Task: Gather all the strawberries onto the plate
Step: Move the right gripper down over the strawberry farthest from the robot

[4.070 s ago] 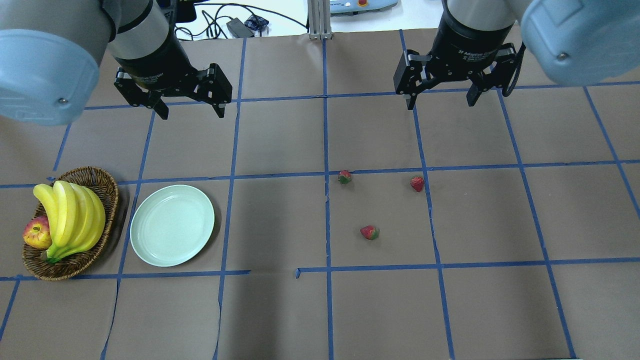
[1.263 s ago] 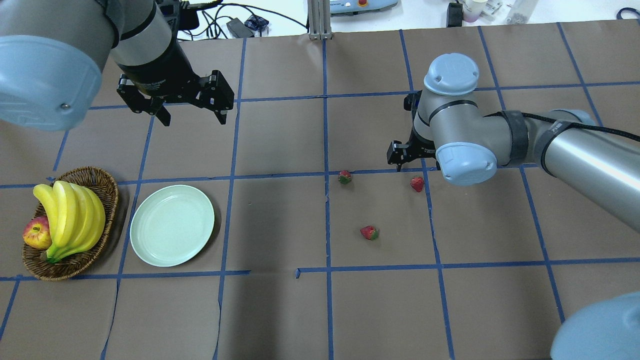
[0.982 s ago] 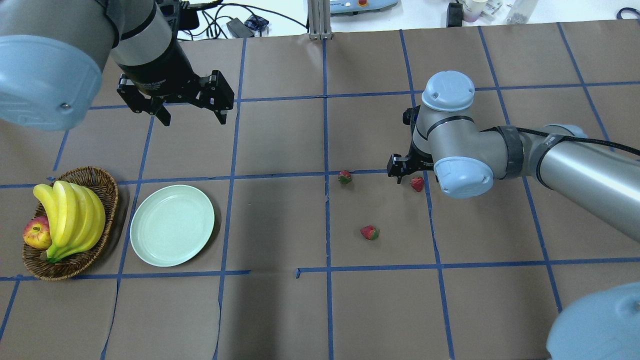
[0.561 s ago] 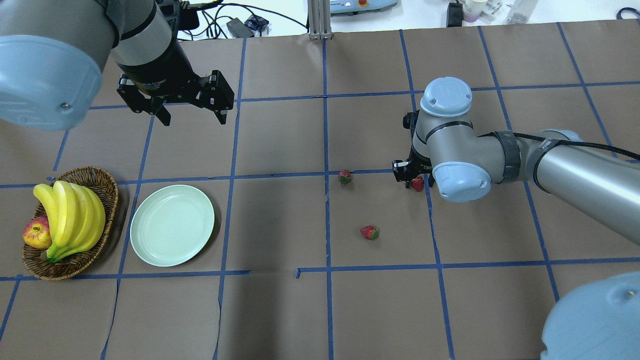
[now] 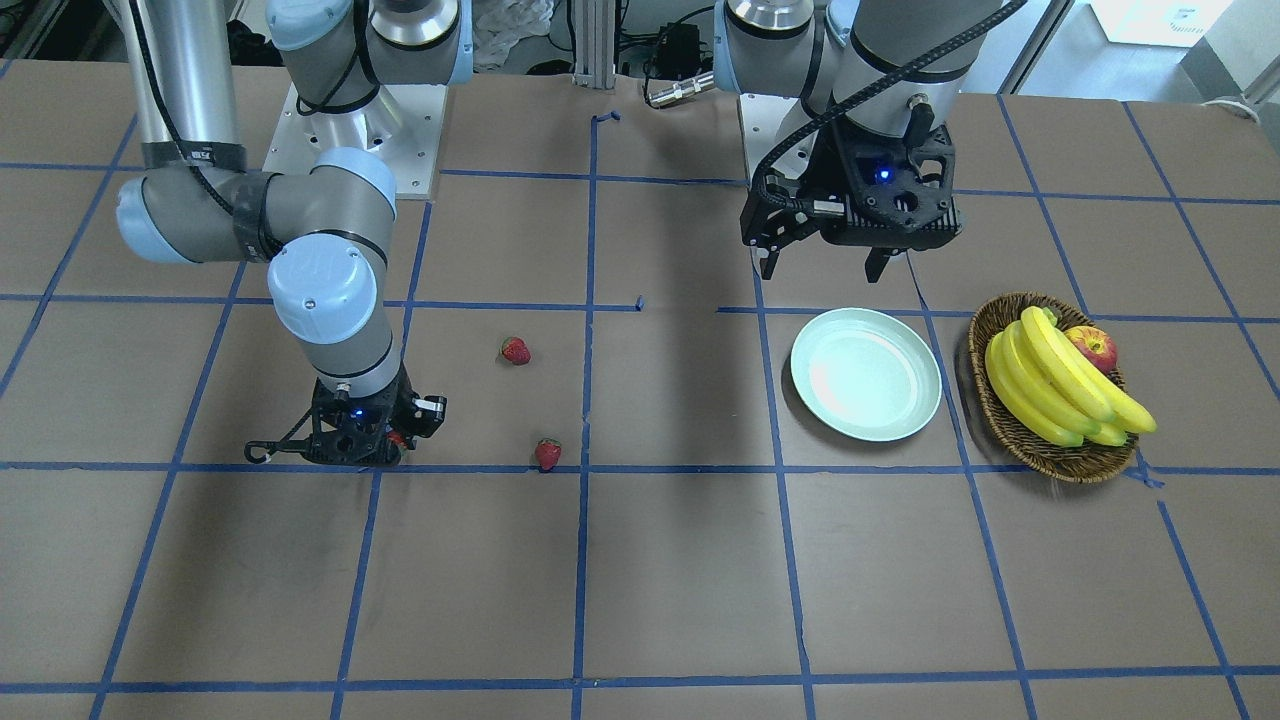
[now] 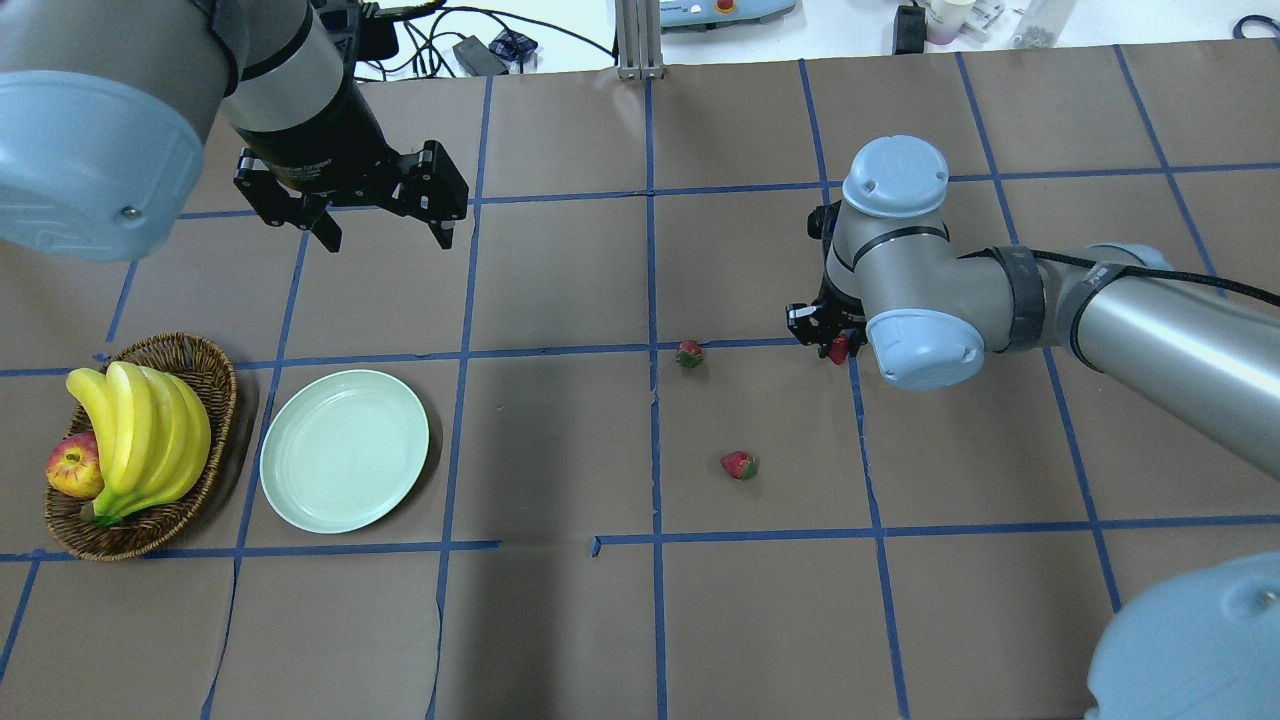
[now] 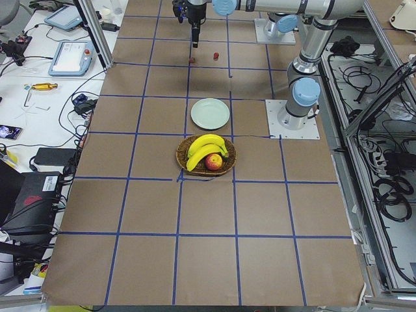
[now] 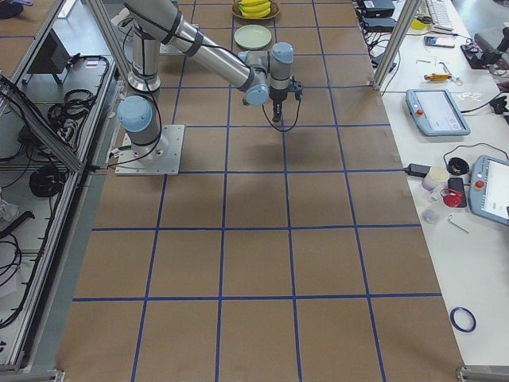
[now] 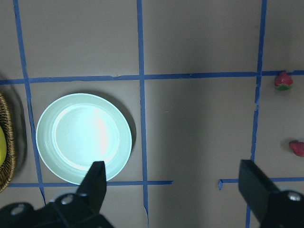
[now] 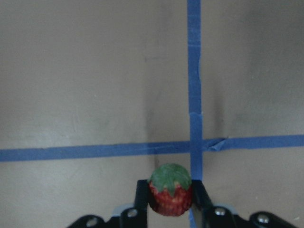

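Note:
My right gripper (image 6: 830, 340) is shut on one strawberry (image 10: 171, 190), held between its fingers low over the table; the berry shows as a red spot in the overhead view (image 6: 838, 349). Two more strawberries lie on the brown paper, one (image 6: 689, 353) to the left of that gripper and one (image 6: 739, 465) nearer the robot. The pale mint-green plate (image 6: 344, 450) sits empty at the left. My left gripper (image 6: 386, 238) hangs open and empty above the table beyond the plate; its wrist view shows the plate (image 9: 83, 137) and two strawberries (image 9: 283, 80).
A brown wicker basket (image 6: 190, 352) with bananas (image 6: 140, 430) and an apple (image 6: 72, 468) stands just left of the plate. Blue tape lines grid the brown paper. Cables and devices lie beyond the far table edge.
My right arm swung down from the back to the rightmost strawberry and its fingers shut on it; the berry has shifted slightly away from the robot. The left arm barely moved.

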`<action>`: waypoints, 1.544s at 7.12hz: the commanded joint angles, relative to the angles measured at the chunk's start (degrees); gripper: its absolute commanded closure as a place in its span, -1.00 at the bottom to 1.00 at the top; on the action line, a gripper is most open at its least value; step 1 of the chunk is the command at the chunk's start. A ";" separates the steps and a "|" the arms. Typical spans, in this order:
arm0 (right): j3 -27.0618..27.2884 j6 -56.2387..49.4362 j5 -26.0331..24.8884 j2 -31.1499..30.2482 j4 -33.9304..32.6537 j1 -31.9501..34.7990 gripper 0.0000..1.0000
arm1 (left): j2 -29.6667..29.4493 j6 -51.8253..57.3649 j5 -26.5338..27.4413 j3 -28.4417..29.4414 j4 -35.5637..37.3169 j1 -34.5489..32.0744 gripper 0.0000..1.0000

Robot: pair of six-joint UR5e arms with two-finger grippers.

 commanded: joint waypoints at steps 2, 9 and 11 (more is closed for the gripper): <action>-4.03 12.12 5.73 -1.77 0.35 7.94 1.00 | 0.00 -0.09 -0.03 -0.15 0.00 0.00 -1.00; -6.68 21.23 14.35 6.14 -0.26 20.20 -0.14 | 0.35 -0.09 0.06 -0.24 0.00 0.00 -1.00; -6.67 21.23 13.39 6.14 0.18 20.20 -1.00 | 0.35 0.00 0.06 -0.15 0.00 0.00 -1.00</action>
